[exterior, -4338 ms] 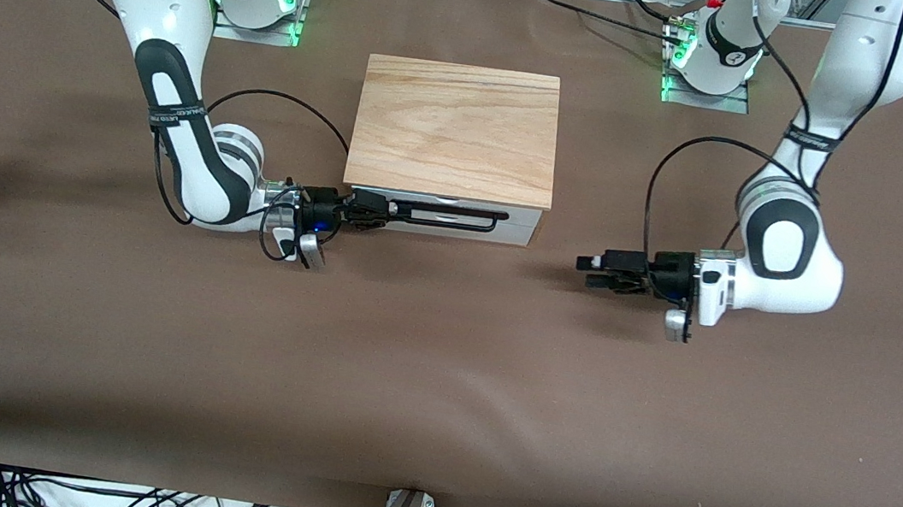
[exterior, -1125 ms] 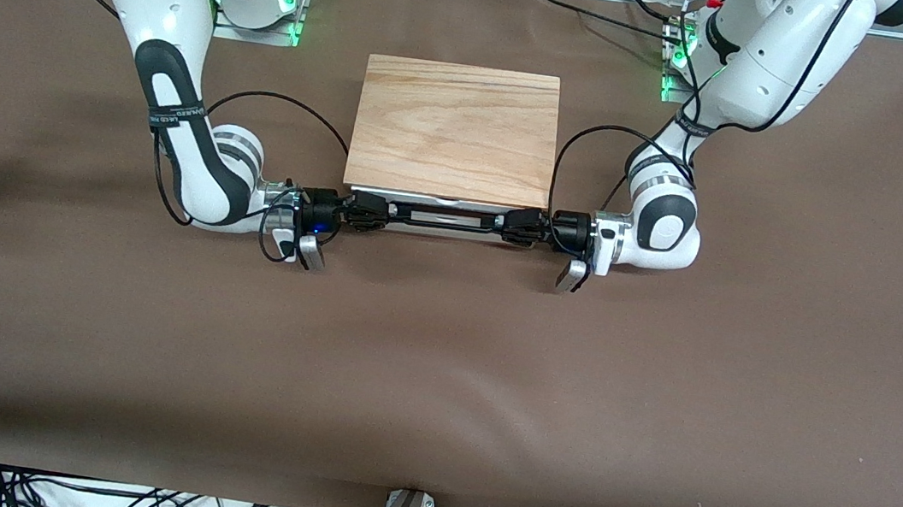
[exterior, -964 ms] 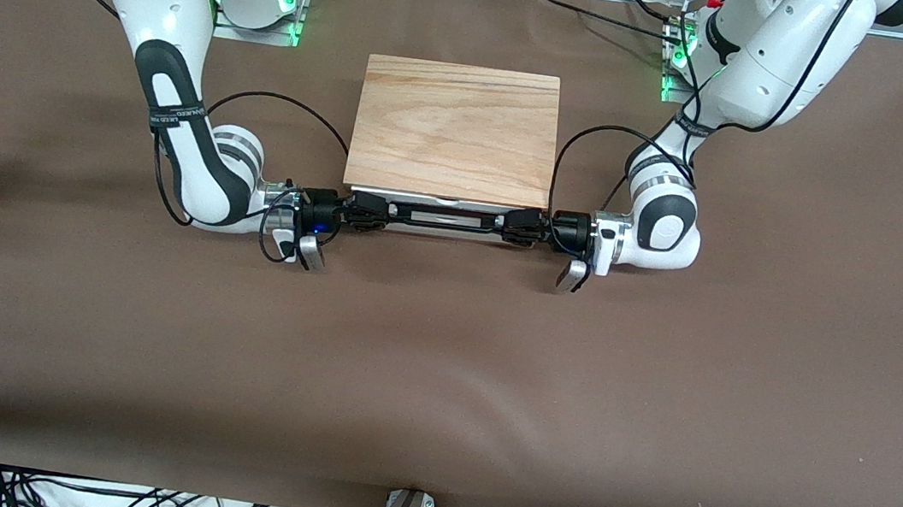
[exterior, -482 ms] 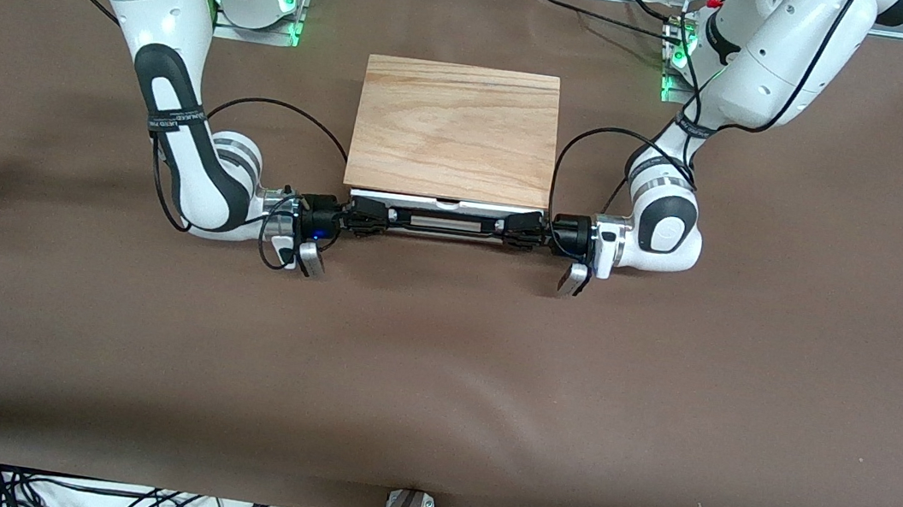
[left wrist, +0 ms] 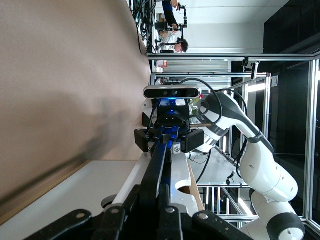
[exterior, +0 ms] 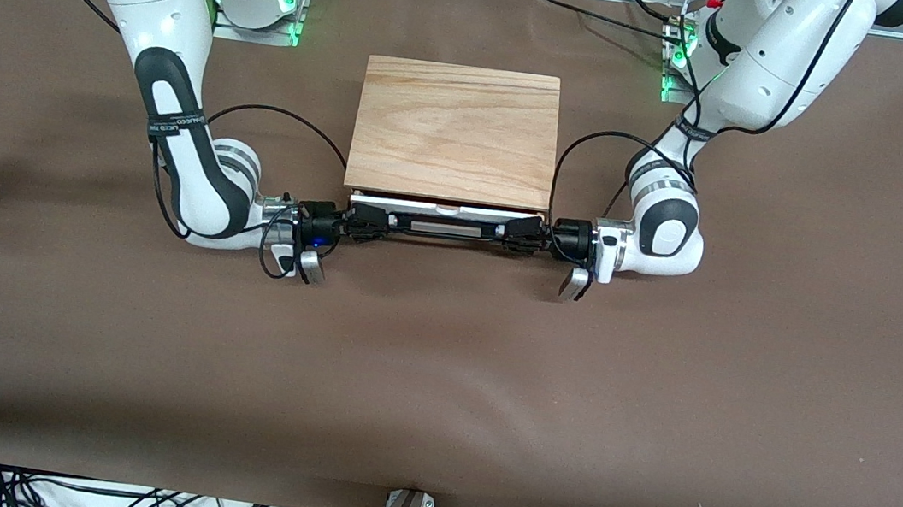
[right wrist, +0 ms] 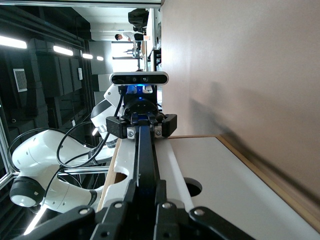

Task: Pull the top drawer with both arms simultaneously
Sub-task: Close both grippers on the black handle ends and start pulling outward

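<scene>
1. The top drawer is seen at centre frame of the front view, directly under the lower edge of its light-wood-topped box; only a thin strip of its white front panel shows, so by judgement it is barely drawn out.
2. Its long black bar handle lies horizontally across the frame, just below the panel; the drawer's long axis runs from one arm's end of the table to the other, and its front faces the front camera.
3. The handle is pinched at both ends: the right gripper is pressed together on the end toward the right arm's side, the left gripper on the end toward the left arm's side.
4. In each wrist view the bar is seen running straight from that arm's own fingers to the other gripper, left gripper and right gripper.
5. Both grippers point inward along the bar, so the pull is judged to go crosswise to the fingers, toward the lower edge of the frame; neither arm is nearer, and an even pull by the 2 arms is called for.
6. The brown table cover lies around the box.
</scene>
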